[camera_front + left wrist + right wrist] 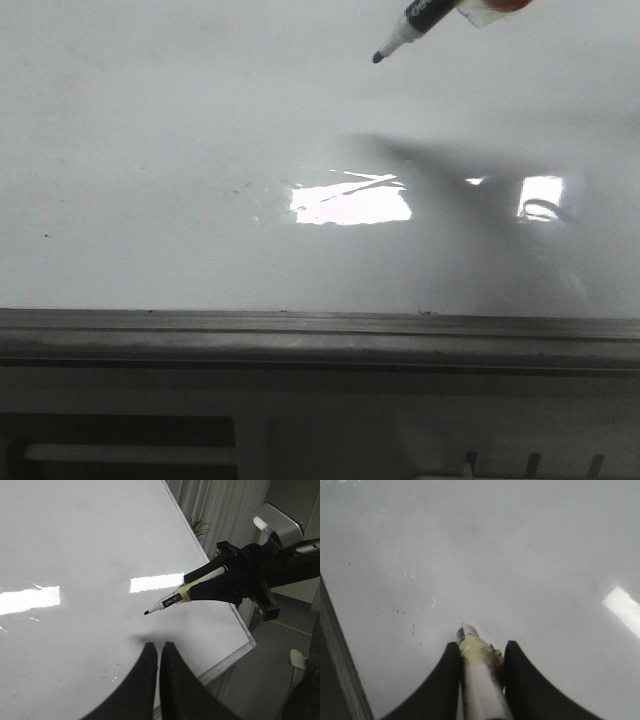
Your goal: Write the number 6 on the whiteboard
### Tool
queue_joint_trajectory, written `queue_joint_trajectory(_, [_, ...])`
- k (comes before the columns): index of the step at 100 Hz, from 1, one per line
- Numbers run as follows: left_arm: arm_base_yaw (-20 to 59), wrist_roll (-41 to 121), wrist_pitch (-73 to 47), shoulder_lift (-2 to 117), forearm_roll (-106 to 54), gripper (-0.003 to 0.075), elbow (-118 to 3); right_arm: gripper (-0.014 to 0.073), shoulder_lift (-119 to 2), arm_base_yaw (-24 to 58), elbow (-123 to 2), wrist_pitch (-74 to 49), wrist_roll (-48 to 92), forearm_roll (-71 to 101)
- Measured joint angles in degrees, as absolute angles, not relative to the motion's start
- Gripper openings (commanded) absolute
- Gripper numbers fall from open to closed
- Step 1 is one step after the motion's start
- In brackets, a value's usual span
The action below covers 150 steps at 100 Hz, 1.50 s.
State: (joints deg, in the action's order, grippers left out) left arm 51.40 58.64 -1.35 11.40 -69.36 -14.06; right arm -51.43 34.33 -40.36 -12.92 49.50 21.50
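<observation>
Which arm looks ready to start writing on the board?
The right. Its claw grips the marker, tip over the blank whiteboard. The left claw is shut and empty.

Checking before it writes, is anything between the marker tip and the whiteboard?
Nothing: the left wrist view shows the marker tip above bare whiteboard, with only its shadow below.

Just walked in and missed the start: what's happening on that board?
The right gripper holds a marker, jaws shut on its barrel, tip poised above the whiteboard and apparently not touching. No number 6 is drawn yet; the board shows only specks and glare. The left gripper hangs nearby, shut and empty.
</observation>
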Motion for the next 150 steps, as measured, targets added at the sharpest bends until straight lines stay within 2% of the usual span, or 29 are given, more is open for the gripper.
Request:
queue_joint_trajectory(29, [51.4, 58.64, -1.35, 11.4, -69.36, -0.0019, -14.06, -0.0054, -51.34, 34.33, -40.36, -12.95, 49.5, 26.48])
queue_joint_trajectory(44, [51.4, 58.64, -1.35, 11.4, -69.36, -0.0019, -14.06, -0.0064, -47.32, 34.33, -40.36, -19.52, 49.5, 39.71])
queue_joint_trajectory(56, [51.4, 58.64, -1.35, 11.4, -69.36, -0.0019, -14.06, -0.0067, -43.78, 34.33, -40.38, -27.01, 49.5, 43.37])
queue_joint_trajectory(69, [51.4, 58.64, -1.35, 11.4, -69.36, -0.0019, -14.06, -0.0067, -41.73, 34.33, -40.48, -30.99, 49.5, 41.94])
queue_joint_trajectory(150, [51.4, 58.64, -1.25, 11.4, -69.36, -0.0019, -14.06, -0.0067, -41.61, 34.33, -40.58, -32.15, 49.5, 37.68])
